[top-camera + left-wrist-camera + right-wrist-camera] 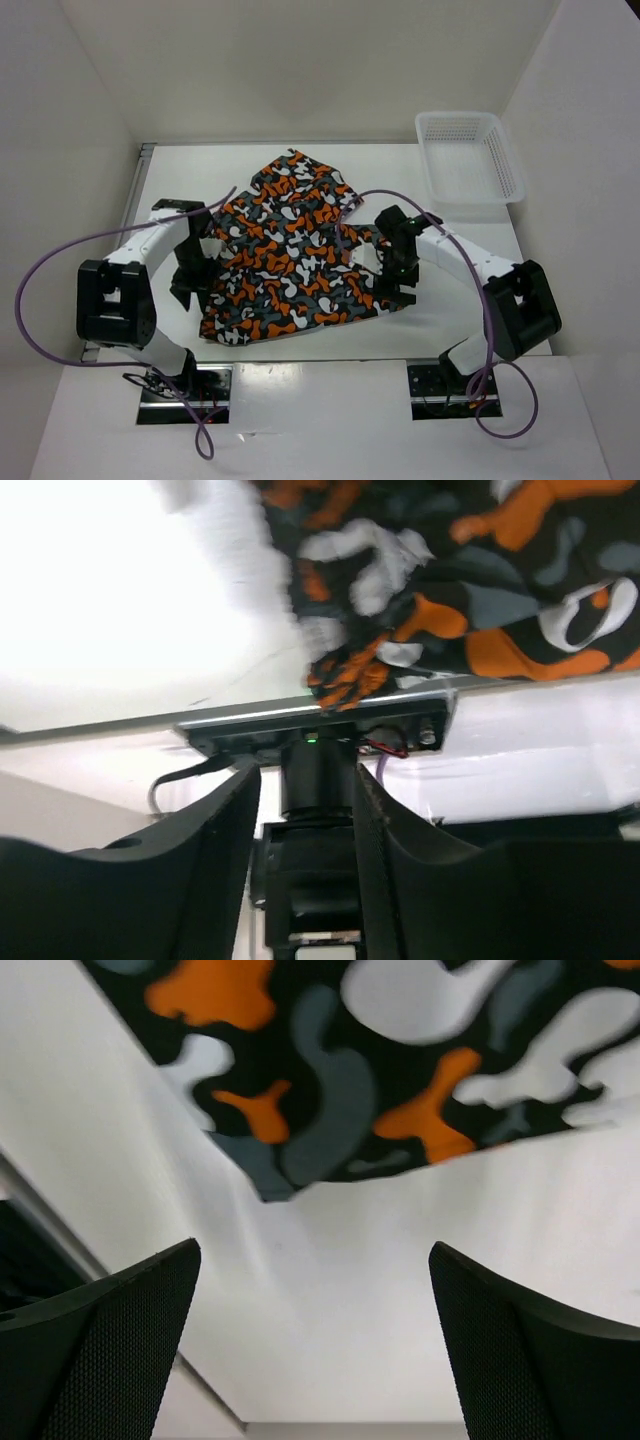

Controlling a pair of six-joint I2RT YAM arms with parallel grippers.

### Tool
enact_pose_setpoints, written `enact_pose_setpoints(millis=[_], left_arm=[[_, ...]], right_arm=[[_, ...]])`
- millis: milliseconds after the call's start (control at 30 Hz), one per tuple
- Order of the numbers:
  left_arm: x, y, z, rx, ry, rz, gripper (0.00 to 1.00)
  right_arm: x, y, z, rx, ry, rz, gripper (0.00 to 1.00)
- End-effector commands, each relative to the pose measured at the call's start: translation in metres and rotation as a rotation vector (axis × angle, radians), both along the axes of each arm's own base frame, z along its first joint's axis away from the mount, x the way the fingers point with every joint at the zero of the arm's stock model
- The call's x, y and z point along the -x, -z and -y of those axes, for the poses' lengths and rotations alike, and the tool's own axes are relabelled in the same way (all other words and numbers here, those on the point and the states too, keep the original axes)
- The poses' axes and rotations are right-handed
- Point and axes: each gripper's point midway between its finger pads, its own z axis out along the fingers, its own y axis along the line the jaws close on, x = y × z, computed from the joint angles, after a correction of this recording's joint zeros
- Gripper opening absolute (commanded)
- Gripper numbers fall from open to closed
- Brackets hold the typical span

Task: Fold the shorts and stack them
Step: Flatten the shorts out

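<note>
The shorts (295,250), in an orange, black, grey and white camouflage print, lie spread on the white table, one leg pointing to the far side. My left gripper (190,290) hangs at the shorts' near-left edge, open and empty. In the left wrist view (305,770) the shorts' near corner (345,675) lies above the fingers, close to the table's front edge. My right gripper (400,292) is by the shorts' near-right corner, open wide and empty. In the right wrist view (310,1260) a corner of the shorts (380,1060) lies just beyond the fingers, over bare table.
A white plastic mesh basket (470,155) stands at the far right of the table. White walls close in the table on the left, back and right. The left arm's base plate (320,725) shows at the table's near edge. Purple cables loop from both arms.
</note>
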Motion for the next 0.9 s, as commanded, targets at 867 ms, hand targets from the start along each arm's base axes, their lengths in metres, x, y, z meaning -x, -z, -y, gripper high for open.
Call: enact_pose_setpoints(millis=[867], left_arm=[[-0.257,0.096,-0.09,-0.267,-0.141,0.478,0.26]], right_arm=[[-0.102,0.04,-0.032,-0.011,0.093,0.295,0.72]])
